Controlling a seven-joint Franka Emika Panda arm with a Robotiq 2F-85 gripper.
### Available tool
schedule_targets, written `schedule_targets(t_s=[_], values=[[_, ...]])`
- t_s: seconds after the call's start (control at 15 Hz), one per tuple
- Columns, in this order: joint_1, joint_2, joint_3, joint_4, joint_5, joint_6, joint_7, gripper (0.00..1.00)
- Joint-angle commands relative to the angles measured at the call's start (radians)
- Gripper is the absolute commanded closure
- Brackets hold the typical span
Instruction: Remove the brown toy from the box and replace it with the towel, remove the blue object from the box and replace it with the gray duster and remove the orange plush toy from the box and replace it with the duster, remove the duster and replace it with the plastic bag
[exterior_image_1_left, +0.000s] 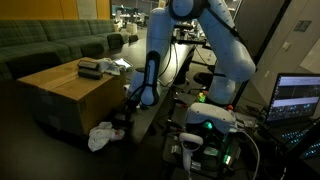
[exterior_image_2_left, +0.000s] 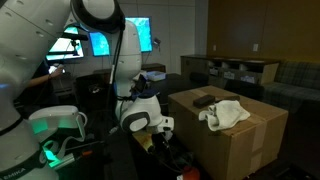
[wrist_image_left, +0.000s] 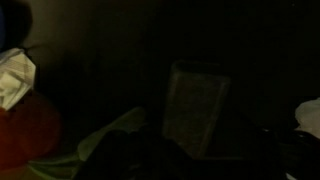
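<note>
A closed cardboard box (exterior_image_1_left: 70, 90) (exterior_image_2_left: 235, 135) stands beside the robot. On its top lie a white towel (exterior_image_2_left: 225, 113) and a dark grey duster-like object (exterior_image_2_left: 203, 99) (exterior_image_1_left: 92, 68). A white crumpled bag or cloth (exterior_image_1_left: 100, 135) lies on the table by the box's corner. My gripper (exterior_image_1_left: 130, 112) (exterior_image_2_left: 155, 135) hangs low beside the box, near the table top, over something orange (exterior_image_2_left: 150, 142). The wrist view is very dark: an orange-red shape (wrist_image_left: 25, 130) and a white patch (wrist_image_left: 12, 75) show at the left, and a grey upright panel (wrist_image_left: 195, 105) in the middle. The fingers are lost in the dark.
A green sofa (exterior_image_1_left: 50, 42) stands behind the box. A laptop (exterior_image_1_left: 297, 98) and lit monitors (exterior_image_2_left: 110, 40) stand near the robot base (exterior_image_1_left: 205, 125). Shelves (exterior_image_2_left: 235, 70) line the far wall. Cables and equipment crowd the space around the base.
</note>
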Motion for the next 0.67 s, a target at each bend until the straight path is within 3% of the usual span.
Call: schedule_targets(t_s=[0.0,0.47,0.6], values=[[0.040,-0.022,-0.031,-0.005,-0.021,0.010,0.029,0.00],[0.036,-0.106,0.006,-0.030,-0.034,0.014,0.035,0.00],[0.016,-0.136,0.047,-0.036,-0.044,0.009,0.045,0.00]])
